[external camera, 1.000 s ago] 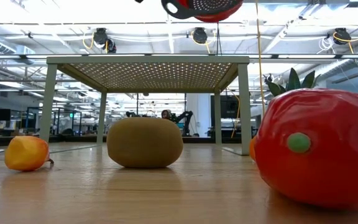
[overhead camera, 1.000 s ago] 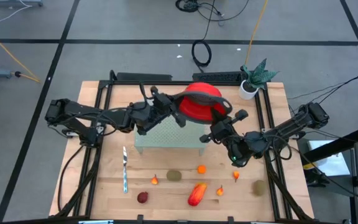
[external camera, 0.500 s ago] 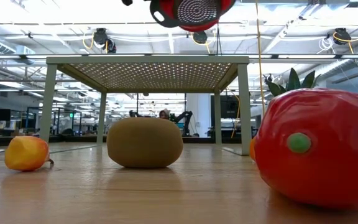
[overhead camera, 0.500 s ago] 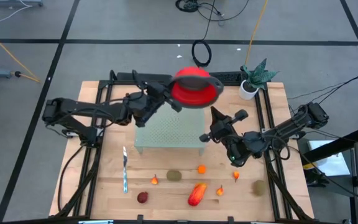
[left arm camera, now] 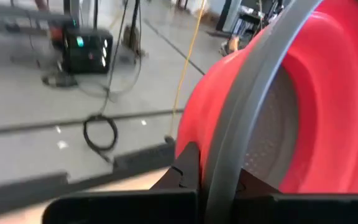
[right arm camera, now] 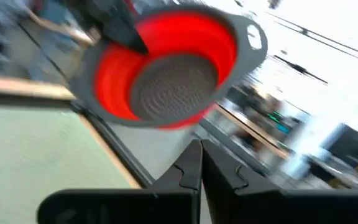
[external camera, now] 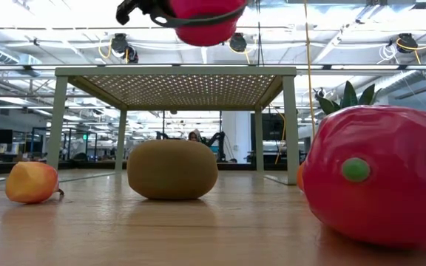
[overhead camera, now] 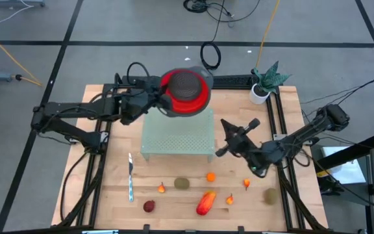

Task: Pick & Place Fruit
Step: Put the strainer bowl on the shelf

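A red bowl with a grey rim (overhead camera: 186,91) hangs above the far edge of a pale green perforated stand (overhead camera: 177,138), with my left gripper (overhead camera: 163,99) shut on it. It also shows at the top of the low view as the bowl (external camera: 198,18). The fruit lie on the wooden table near its front edge: a brown-green oval (overhead camera: 182,183), an orange ball (overhead camera: 210,176), a dark-red round one (overhead camera: 149,206), an elongated red-orange piece (overhead camera: 205,202) and small orange pieces (overhead camera: 230,199). My right gripper (overhead camera: 227,127) is shut on nothing, in the air right of the stand, pointing at the bowl. My left gripper pinches the bowl's grey rim (left arm camera: 229,155) between its two fingers, one finger (left arm camera: 185,168) on the red outer wall. The fingers come nearly level from the table's left. The bowl is lifted clear and tipped, its opening (right arm camera: 173,81) turned toward the right arm.
A slim silver knife (overhead camera: 130,177) lies left of the fruit. A potted plant (overhead camera: 265,81) stands at the far right corner. A further brown-green oval (overhead camera: 271,194) lies near the right front. In the low view a large red fruit (external camera: 379,181) fills the right foreground.
My left gripper has carried the bowl toward the table's far left, off the stand's middle, and rolled its wrist. The bowl has turned from lying on its side to more nearly level. My right gripper has drawn back a little toward the right edge and sunk slightly.
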Motion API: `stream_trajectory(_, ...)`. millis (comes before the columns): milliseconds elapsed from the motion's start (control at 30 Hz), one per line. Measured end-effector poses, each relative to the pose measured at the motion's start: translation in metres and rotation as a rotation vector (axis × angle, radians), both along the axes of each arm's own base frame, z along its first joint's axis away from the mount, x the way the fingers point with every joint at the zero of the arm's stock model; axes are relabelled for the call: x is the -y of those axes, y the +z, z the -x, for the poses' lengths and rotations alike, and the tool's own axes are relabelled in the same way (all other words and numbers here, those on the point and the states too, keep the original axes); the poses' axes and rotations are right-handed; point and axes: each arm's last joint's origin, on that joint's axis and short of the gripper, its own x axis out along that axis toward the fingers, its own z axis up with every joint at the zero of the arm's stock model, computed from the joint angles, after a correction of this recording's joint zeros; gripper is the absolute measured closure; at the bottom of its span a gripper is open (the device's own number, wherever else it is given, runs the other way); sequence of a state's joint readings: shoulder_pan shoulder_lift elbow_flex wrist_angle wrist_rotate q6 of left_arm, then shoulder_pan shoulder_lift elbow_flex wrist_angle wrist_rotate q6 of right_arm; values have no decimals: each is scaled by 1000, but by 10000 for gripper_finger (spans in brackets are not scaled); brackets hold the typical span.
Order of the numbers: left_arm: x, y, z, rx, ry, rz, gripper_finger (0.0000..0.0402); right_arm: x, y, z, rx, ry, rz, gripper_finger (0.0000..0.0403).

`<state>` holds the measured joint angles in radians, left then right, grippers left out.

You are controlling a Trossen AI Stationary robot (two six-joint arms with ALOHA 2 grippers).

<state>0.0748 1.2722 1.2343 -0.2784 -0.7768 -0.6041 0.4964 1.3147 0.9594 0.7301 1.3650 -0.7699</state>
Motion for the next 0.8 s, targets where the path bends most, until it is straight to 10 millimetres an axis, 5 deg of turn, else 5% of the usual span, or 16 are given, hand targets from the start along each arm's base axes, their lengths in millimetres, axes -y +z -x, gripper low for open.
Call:
stream_trajectory(300, -8, -15, 11, 5, -26, 271, 401, 15, -19, 35, 82, 297, 9, 403)
stream_trajectory(800, -8, -34, 19, -38, -99, 667, 401, 28, -46, 72, -41, 638, 68, 403)
